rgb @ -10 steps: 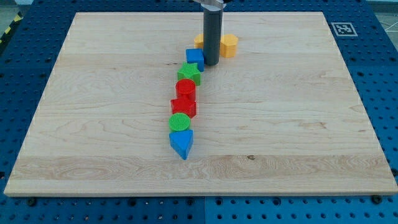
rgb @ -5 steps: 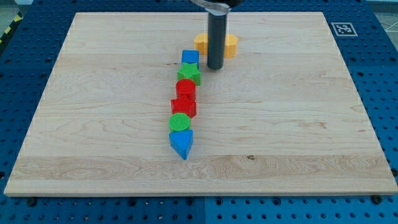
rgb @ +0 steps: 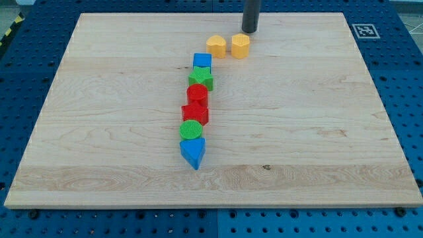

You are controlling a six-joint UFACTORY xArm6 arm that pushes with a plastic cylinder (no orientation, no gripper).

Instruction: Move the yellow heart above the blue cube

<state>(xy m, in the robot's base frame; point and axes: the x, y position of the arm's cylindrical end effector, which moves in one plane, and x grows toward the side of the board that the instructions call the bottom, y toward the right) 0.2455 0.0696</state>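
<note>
Rod, no pincer fitted: my tip [rgb: 250, 30] rests on the surface [rgb: 317, 119] at 2 o'clock of the yellow heart [rgb: 215, 46], apart from it. The heart's lobes face 6 o'clock; it sits just at 1 o'clock of the blue cube [rgb: 202, 61], beside a yellow hexagonal block [rgb: 240, 46].

The wooden board [rgb: 317, 132] carries a touching line of blocks [rgb: 196, 109] and two yellow blocks [rgb: 228, 46].

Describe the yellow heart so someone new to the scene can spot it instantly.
Start from the curving chain of blocks running up the middle of the wooden board; its top end is the blue cube. Just up and to the view's right of that cube sit two yellow blocks. The yellow heart is the left one, lobed and notched at the bottom, unlike the flat-sided yellow hexagon beside it.
</note>
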